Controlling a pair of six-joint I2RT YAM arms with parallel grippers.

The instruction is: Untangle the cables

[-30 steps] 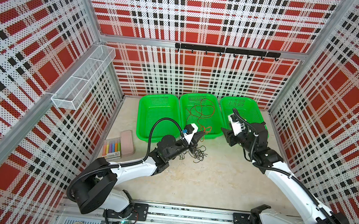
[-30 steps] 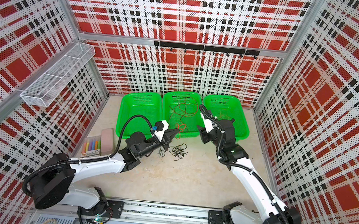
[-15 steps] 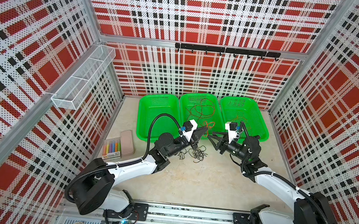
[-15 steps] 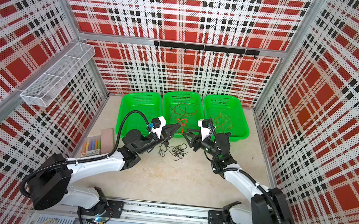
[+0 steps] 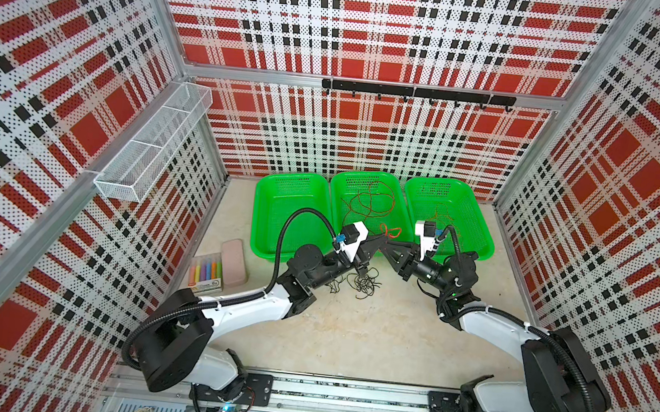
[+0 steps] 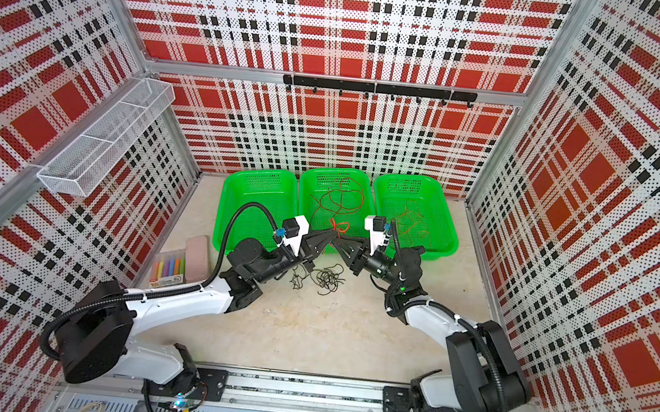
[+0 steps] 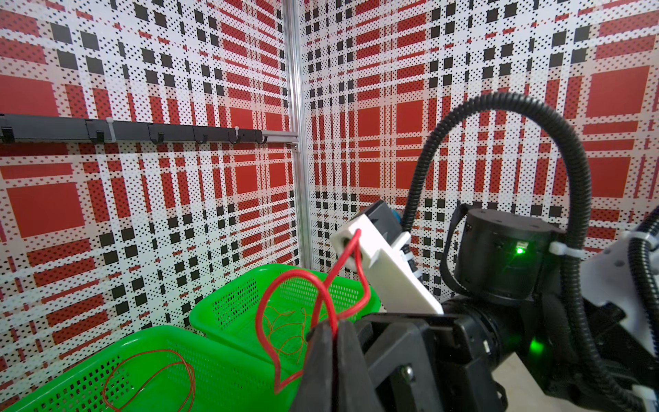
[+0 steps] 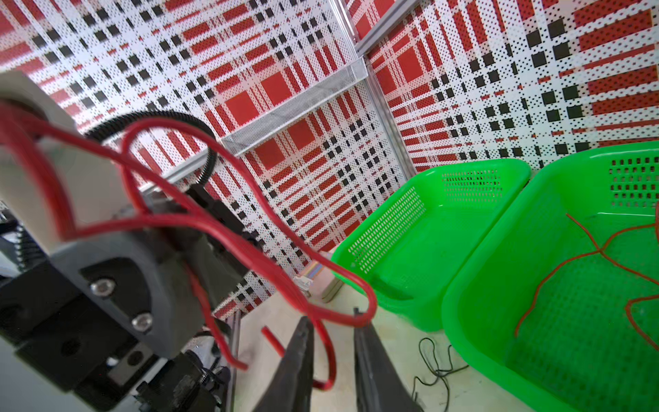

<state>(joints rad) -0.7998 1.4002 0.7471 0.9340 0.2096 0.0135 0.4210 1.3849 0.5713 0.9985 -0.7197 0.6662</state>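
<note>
A short red cable point(image 5: 392, 231) point(image 6: 341, 225) hangs in loops above the table in front of the middle basket. My left gripper point(image 5: 380, 240) point(image 7: 331, 330) is shut on it, with the strand pinched at the fingertips. My right gripper point(image 5: 387, 245) point(image 8: 331, 321) faces it tip to tip. Its jaws stand a little apart, and a strand of the red cable point(image 8: 249, 249) runs between the fingers point(image 8: 299, 356). Thin black cables point(image 5: 362, 281) point(image 6: 323, 277) lie in a tangle on the table below. More red cable point(image 5: 366, 204) lies in the middle basket, and orange-brown cable point(image 5: 443, 223) in the right basket.
Three green baskets stand in a row at the back: left point(image 5: 279, 193), middle point(image 5: 339, 183), right point(image 5: 480, 231). A chalk box point(image 5: 206, 273) and a pink case point(image 5: 234, 261) sit by the left wall. A wire shelf point(image 5: 150, 146) hangs on that wall.
My right gripper has swung from over the right basket leftward until it meets the left gripper's tip at the red cable. The left gripper has kept its hold and barely moved.
</note>
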